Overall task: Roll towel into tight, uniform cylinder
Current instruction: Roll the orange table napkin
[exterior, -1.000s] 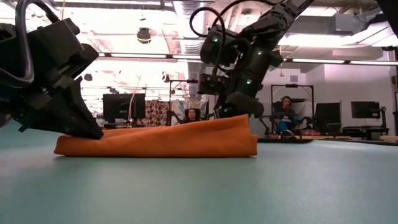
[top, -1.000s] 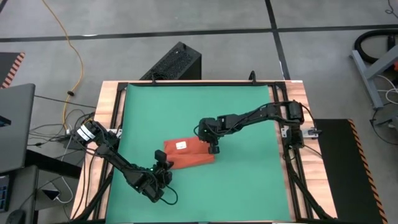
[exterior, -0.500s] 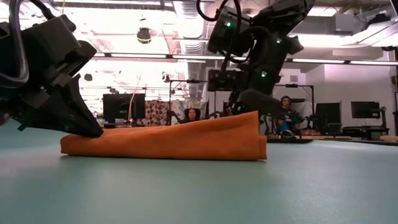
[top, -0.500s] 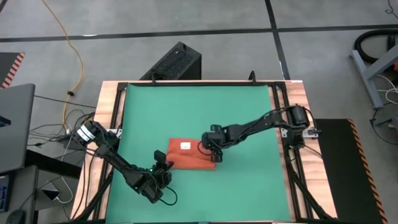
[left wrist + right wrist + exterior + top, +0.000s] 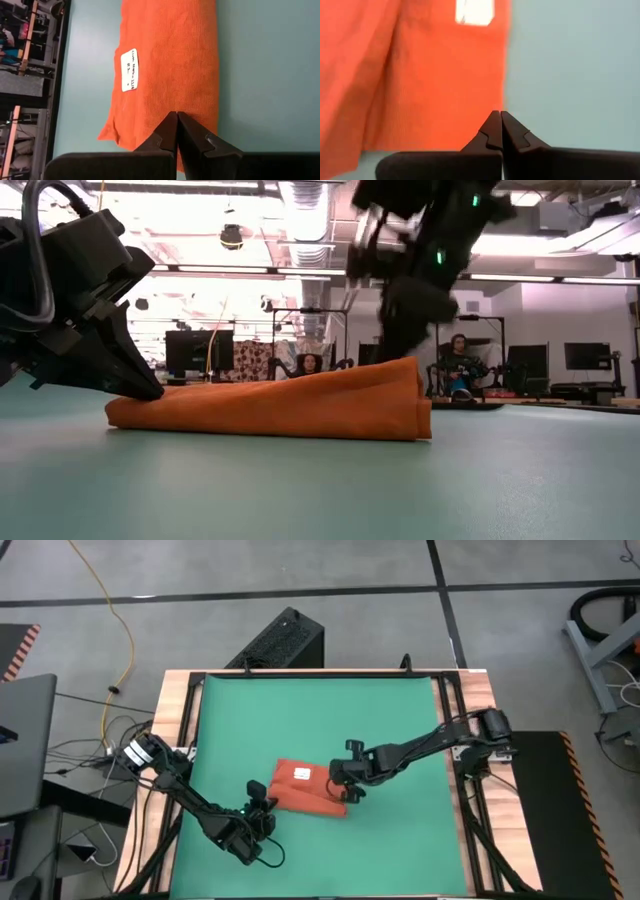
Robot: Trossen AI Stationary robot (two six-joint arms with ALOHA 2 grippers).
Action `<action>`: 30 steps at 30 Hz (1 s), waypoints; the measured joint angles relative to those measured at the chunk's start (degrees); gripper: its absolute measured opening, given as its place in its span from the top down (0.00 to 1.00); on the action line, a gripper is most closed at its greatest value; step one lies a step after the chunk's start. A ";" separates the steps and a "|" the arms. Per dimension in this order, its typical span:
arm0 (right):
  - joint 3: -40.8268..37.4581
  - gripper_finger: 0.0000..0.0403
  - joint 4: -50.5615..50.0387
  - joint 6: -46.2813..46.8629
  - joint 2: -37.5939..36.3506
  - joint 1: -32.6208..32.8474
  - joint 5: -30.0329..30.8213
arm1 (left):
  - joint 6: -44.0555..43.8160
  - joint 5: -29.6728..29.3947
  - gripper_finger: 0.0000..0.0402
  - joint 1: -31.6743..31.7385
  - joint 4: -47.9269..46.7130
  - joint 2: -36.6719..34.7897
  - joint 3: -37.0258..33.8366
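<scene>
The orange-red towel (image 5: 305,790) lies on the green mat (image 5: 400,720) as a folded band, its white tag (image 5: 302,774) on top. In the low view the towel (image 5: 270,405) lies flat at its left end and looks thicker at its right end. My left gripper (image 5: 262,796) is shut, with its tips over the towel's left end (image 5: 125,408). My right gripper (image 5: 343,792) is shut above the towel's right end, at the far edge. My left gripper rests its shut fingertips (image 5: 177,116) on the top of the towel near its left end (image 5: 165,90), slanting down from the near left. That end lies flat on the mat. I cannot tell whether any cloth is between the fingers. My right gripper has its shut fingertips (image 5: 498,116) above the towel's far edge (image 5: 490,100) near the right end, slanting down from the far right. The cloth lies on the mat under the fingers.
The mat has bare room on all sides of the towel. A wooden and black frame (image 5: 185,740) borders the table. A black box (image 5: 283,640) stands beyond the far edge. People sit in the room behind (image 5: 460,365).
My right gripper has risen, and the towel's right end has shifted toward the table's near edge. That end still lies on the mat. The towel's left end has slid a little right under my still left gripper.
</scene>
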 joint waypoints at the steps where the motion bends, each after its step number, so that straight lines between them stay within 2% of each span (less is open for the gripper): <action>1: 0.02 0.98 0.03 0.37 -1.35 0.32 0.89 | -0.05 -0.02 1.00 0.00 0.02 0.00 0.00; 4: 0.02 0.98 2.50 0.50 -3.64 2.40 1.84 | -0.16 0.04 1.00 0.02 0.06 0.00 0.00; 7: 0.04 0.98 6.87 -1.34 -4.86 6.16 -1.04 | -0.22 0.09 1.00 0.07 0.05 0.00 0.01; 13: 0.09 0.99 12.58 -4.84 -1.66 11.53 -4.92 | -0.42 0.44 1.00 0.09 0.00 -0.02 0.02; 22: 0.11 1.00 12.58 -4.00 1.87 9.86 -8.15 | -0.92 1.01 1.00 0.09 -0.03 -0.02 0.07; 30: 0.13 1.00 12.39 -5.81 2.07 8.13 -10.61 | -2.08 1.31 1.00 0.09 -0.33 -0.04 0.07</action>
